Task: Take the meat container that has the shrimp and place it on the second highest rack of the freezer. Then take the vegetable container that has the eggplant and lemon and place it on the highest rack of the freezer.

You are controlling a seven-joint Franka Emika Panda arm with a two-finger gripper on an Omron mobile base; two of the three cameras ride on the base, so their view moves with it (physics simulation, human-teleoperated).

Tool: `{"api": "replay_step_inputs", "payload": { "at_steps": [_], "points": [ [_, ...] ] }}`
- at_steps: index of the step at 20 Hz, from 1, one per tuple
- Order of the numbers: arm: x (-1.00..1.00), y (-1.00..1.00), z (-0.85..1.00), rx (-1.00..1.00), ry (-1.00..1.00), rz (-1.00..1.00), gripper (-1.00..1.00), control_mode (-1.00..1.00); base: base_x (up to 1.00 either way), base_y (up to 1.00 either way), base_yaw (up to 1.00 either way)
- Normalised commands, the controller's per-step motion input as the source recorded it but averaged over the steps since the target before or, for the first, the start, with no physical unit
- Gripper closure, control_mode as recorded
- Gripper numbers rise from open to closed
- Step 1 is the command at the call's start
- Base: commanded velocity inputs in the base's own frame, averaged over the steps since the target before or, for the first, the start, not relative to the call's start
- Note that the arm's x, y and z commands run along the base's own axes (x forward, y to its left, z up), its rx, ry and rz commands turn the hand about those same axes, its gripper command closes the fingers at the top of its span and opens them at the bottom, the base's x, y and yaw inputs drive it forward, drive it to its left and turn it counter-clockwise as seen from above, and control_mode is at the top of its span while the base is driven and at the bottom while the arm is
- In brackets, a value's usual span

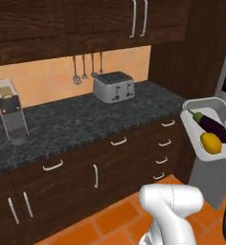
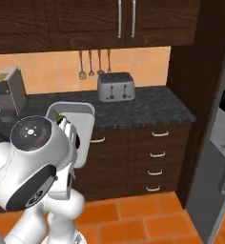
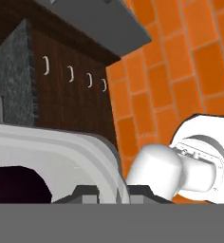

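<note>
Gripper (image 3: pixel 115 193) clamped on rim of tray (image 1: pixel 219 108), fingers pinching wall edge; tray carried in air, tilted toward camera, clear of counter (image 1: pixel 86 119) and above drawers (image 1: pixel 165 143); likely mid-transfer toward freezer's top rack; tray holds eggplant (image 1: pixel 211 125) lying lengthwise and lemon (image 1: pixel 211 142) just beside its lower end; tilt risks contents sliding; toaster (image 1: pixel 114 86) well apart on counter.
</note>
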Motion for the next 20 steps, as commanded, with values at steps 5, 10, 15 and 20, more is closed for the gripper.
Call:
{"api": "replay_step_inputs", "payload": {
  "at_steps": [5,10,15,20],
  "points": [
    [0.00,0.00,0.00,0.00,0.00,0.00,1.00,1.00,-0.27,0.00,-0.63],
    [0.00,0.00,0.00,0.00,0.00,0.00,1.00,1.00,0.00,0.03,-0.72],
    [0.00,0.00,0.00,0.00,0.00,0.00,1.00,1.00,0.00,0.03,-0.77],
    [0.00,0.00,0.00,0.00,0.00,0.00,1.00,1.00,0.00,0.01,-0.67]
  ]
}}
